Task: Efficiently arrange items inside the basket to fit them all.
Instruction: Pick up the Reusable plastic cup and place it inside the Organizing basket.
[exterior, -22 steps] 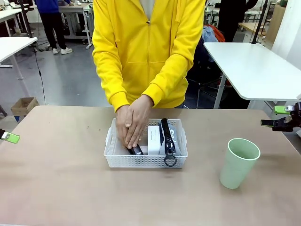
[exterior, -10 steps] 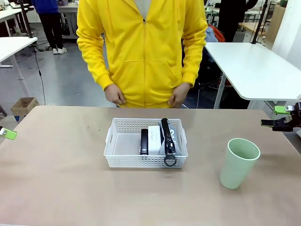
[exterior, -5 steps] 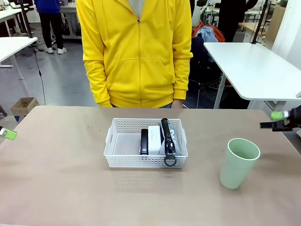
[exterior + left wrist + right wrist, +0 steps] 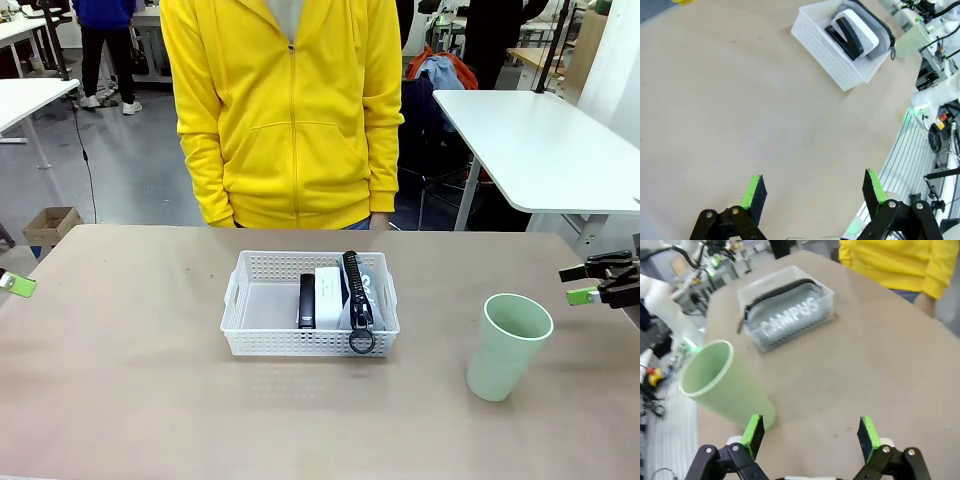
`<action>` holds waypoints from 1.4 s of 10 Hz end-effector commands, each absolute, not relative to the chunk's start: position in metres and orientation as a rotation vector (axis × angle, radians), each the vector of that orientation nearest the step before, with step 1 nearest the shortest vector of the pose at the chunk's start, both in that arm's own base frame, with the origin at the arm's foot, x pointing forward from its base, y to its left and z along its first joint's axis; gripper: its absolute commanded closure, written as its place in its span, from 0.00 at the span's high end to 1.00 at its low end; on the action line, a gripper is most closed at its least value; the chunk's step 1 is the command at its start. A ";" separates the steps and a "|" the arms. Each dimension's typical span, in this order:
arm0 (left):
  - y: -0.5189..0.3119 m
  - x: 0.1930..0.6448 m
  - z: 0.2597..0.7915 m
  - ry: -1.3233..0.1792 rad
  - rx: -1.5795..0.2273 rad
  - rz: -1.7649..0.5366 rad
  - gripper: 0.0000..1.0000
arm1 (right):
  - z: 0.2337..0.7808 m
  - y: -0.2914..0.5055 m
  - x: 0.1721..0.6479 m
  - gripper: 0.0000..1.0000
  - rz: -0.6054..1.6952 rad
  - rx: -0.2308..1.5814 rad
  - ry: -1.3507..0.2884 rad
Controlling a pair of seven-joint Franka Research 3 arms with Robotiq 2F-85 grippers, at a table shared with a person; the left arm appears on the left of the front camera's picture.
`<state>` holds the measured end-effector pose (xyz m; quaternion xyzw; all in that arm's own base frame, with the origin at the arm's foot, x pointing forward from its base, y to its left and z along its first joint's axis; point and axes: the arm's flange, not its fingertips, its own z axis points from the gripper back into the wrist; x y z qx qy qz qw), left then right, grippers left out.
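Note:
The white perforated basket sits mid-table. Inside it, from left to right, stand the black stapler, the small white box and the grey pouch, whose zipper ring hangs over the front rim. The pale green cup stands upright on the table to the basket's right. My right gripper hovers open just right of the cup, which its wrist view shows close by with the basket beyond. My left gripper is open at the far left edge, the basket well ahead of it.
A person in a yellow hoodie stands at the far side, arms down by the table edge. The basket's left half is bare. White tables stand behind. Open tabletop spreads around the basket.
The person took both hands out of the basket, leaving the stapler beside the box, and stood upright. My right gripper has dropped lower, nearer the cup. The left has not moved.

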<state>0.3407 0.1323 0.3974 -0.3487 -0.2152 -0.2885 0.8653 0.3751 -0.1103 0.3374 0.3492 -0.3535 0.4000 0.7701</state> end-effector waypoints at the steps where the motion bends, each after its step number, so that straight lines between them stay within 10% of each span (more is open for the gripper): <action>1: 0.132 0.338 0.397 -0.445 -0.721 -0.599 1.00 | 0.318 -0.085 0.377 1.00 0.873 0.658 -0.795; 6: 0.132 0.338 0.397 -0.445 -0.721 -0.599 1.00 | 0.323 -0.099 0.375 1.00 0.859 0.683 -0.770; 14: 0.132 0.338 0.397 -0.445 -0.721 -0.599 1.00 | 0.257 -0.065 0.371 1.00 1.502 0.722 -0.751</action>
